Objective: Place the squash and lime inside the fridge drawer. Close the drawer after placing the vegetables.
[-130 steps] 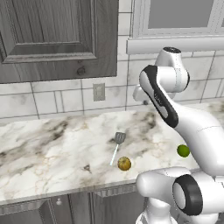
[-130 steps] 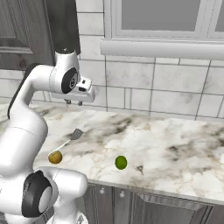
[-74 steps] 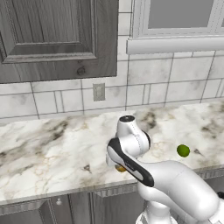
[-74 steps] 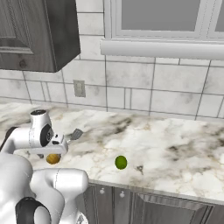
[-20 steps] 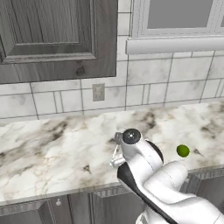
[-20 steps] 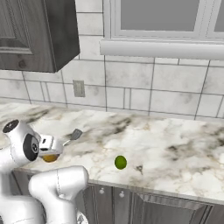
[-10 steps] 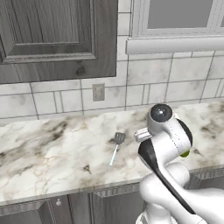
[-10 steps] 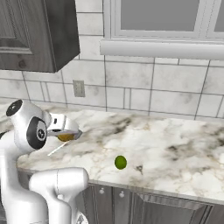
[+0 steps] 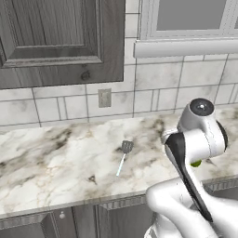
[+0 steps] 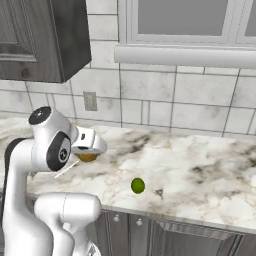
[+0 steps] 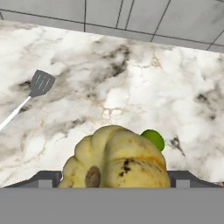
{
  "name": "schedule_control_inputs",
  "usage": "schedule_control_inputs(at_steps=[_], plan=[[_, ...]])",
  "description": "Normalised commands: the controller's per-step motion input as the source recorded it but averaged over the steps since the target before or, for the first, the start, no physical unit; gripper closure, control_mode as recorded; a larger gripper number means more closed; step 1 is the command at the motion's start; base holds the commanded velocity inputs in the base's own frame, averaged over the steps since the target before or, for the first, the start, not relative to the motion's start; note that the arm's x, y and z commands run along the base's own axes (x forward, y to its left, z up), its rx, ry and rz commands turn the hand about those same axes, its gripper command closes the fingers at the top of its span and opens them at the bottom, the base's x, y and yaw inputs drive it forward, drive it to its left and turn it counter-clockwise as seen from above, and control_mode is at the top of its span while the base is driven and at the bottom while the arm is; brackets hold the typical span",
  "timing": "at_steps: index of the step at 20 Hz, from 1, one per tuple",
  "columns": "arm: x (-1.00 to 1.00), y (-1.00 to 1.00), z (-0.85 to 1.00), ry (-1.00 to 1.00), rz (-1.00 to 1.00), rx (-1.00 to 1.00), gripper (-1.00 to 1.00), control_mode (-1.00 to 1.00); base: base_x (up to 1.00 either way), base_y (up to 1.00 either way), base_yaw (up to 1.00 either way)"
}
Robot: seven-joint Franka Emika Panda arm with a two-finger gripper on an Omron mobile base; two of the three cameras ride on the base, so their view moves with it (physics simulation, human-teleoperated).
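Simulated kitchen. Long bench (image 9: pixel 56 158) of white marble with grey and brown veining, running left to right under a wall of pale square tiles (image 10: pixel 200 95). Dark wood-grain upper cabinet (image 9: pixel 56 37) hanging at the left, with a small dark knot in the grain near its lower edge. Light-grey window frame and sill (image 10: pixel 200 55) above the tiles at the right. Small wall outlet (image 9: pixel 104 97) set in the tiles just under the cabinet. Dark lower cabinet fronts (image 10: pixel 150 235) with small knobs below the bench edge.

On the marble: a slim spatula (image 9: pixel 123 155) with a slotted grey head and pale handle, lying flat and angled toward the front edge. A small dark fleck near the front edge, too tiny to identify.

White arm bent sharply, its rounded upper joint raised above the bench and the wrist turned forward. Claw (image 10: pixel 89 150) held above the marble, clear of the surface, pinching the squash (image 11: pixel 116 159), seen in the hand view as a ribbed yellow-olive body with brown blotches wedged between the two dark fingertips. In the right base view, the squash showing as an orange-yellow lump under the white hand.

Lime (image 10: pixel 138 185) resting on the bench near the front edge, well apart from the spatula, appearing just behind the squash in the hand view.
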Motion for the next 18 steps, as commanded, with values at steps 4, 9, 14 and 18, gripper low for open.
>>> schedule_control_inputs(at_steps=[4, 9, 14, 18], plan=[[-0.19, -0.44, -0.11, -0.02, 0.05, 0.16, 1.0, -1.0, 0.0, 0.0, 0.0], [0.0, 0.03, -0.05, 0.01, 0.01, 0.0, 1.0, 1.0, -0.32, 0.01, 0.0], [0.0, 0.0, 0.0, 0.0, 0.0, 0.0, 1.0, 1.0, -1.0, 0.0, -0.37], [0.0, 0.0, 0.0, 0.0, 0.0, 0.0, 1.0, 1.0, -1.0, 0.0, -0.41]])
